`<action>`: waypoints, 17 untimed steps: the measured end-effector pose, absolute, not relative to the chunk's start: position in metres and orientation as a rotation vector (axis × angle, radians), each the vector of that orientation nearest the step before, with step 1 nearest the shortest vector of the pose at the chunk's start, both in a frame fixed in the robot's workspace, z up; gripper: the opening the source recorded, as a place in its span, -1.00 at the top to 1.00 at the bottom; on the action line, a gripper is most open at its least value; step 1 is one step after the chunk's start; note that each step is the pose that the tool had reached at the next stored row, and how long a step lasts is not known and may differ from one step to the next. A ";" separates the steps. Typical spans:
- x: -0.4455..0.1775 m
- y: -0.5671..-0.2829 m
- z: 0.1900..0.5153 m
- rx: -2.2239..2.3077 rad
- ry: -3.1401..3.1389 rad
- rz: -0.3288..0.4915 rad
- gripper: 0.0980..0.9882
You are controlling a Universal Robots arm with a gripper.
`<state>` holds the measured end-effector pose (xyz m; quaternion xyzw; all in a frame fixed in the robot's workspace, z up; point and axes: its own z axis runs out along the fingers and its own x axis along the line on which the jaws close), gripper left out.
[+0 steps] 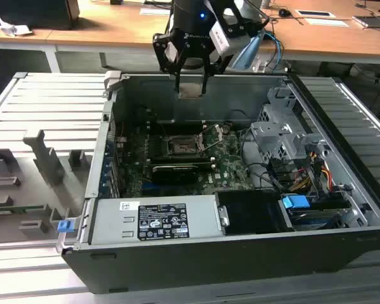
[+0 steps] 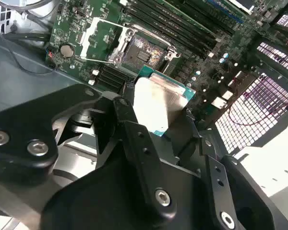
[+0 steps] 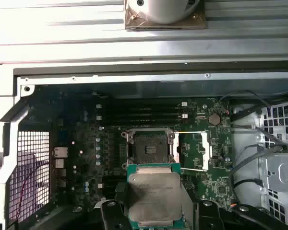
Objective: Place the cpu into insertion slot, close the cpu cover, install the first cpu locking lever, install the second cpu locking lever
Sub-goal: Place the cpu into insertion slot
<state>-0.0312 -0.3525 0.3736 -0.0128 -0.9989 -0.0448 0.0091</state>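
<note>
My gripper [image 1: 190, 87] hangs over the inside of the open computer case, shut on the cpu [image 1: 190, 92]. In both wrist views the cpu [image 3: 155, 196] [image 2: 158, 96] is a flat silvery square on a green base, held by its edges between the black fingers [image 3: 113, 213]. The insertion slot [image 3: 149, 147] [image 2: 140, 50] [image 1: 179, 147] lies bare on the green motherboard, well below the chip. The cpu cover [image 3: 205, 150] [image 2: 93, 34] is swung open beside the slot. Two thin wire levers [image 3: 189, 132] [image 2: 100, 59] stand released at its sides.
A silver power supply [image 1: 155, 221] fills the case's near side. A metal drive cage [image 1: 278, 136] and cables stand at the exterior view's right. A black card [image 1: 174, 170] lies just in front of the slot. A grey fixture tray [image 1: 38, 158] sits outside, left.
</note>
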 end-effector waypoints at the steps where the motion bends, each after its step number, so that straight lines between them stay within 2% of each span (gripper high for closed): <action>1: -0.031 -0.352 0.374 -0.077 -3.120 -0.140 0.03; 17: -0.031 -0.352 0.369 -0.205 -3.116 -0.142 0.03</action>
